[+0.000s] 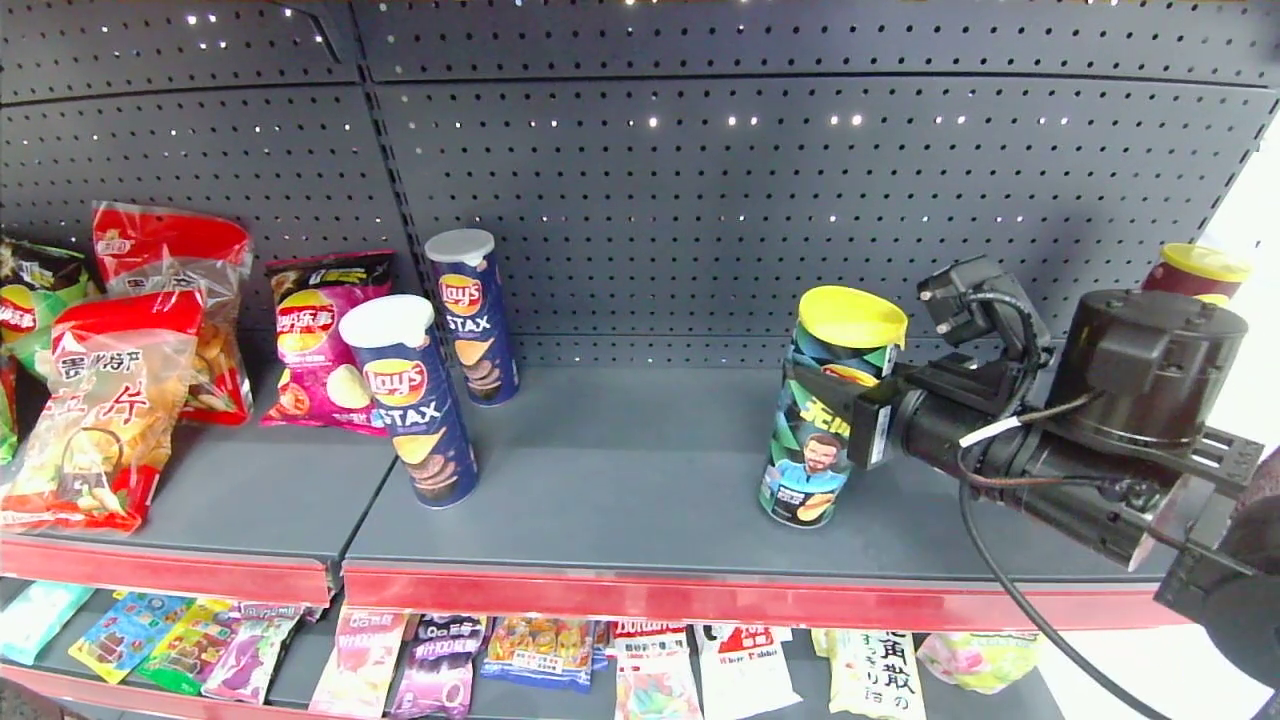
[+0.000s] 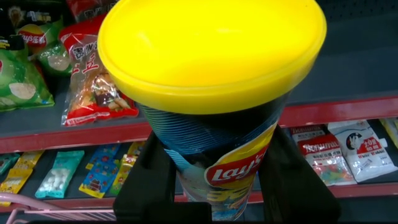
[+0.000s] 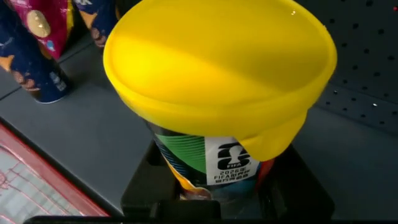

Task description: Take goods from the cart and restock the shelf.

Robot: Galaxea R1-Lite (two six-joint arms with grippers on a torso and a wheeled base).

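We record one cylindrical can (image 1: 808, 470), yellow lid, upright near the red front edge of the grey shelf (image 1: 620, 470), clamped in the right gripper (image 1: 835, 398); blue cans (image 1: 420, 410) well apart to its left. Our left gripper (image 2: 221, 190) is closed around a second can (image 2: 211, 56), out before the shelf.

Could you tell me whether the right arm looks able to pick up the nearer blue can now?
Probably not yet: the right end effector is shut on the yellow-lidded can, so it must release first. The bare shelf toward the nearer blue can looks unobstructed.
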